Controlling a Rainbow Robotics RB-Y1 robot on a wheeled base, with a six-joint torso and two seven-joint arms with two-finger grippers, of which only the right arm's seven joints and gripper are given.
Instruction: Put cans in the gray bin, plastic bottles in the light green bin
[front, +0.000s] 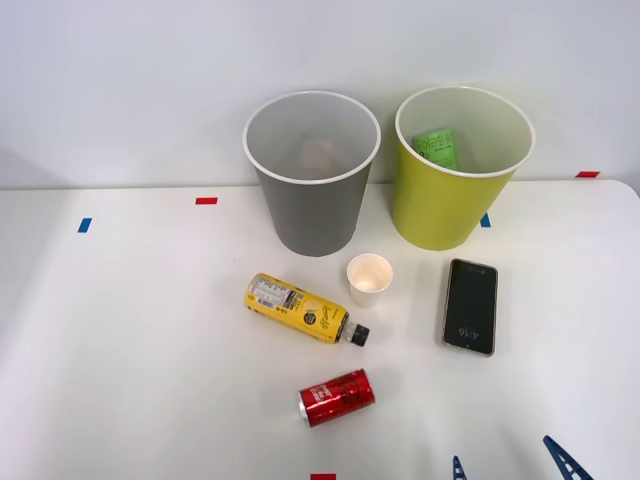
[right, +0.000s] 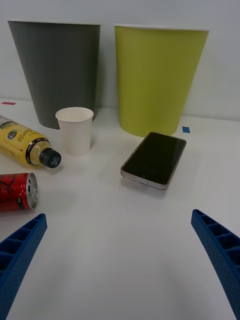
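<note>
Red can and yellow bottle lie on the table, hand wide open and holding nothing.

The red can (front: 336, 397) lies on its side on the white table (front: 130, 350), just nearer the robot than the yellow bottle (front: 298, 307), also on its side. A white paper cup (front: 369, 279) stands before the gray bin (front: 311, 172); the light green bin (front: 462, 167) stands beside it, a phone (front: 470, 305) in front. From above, a green item (front: 437, 147) sits inside the green bin; the wrist view shows the hand (right: 120, 260) with blue fingers (right: 20, 250) spread, low over the table.
</note>
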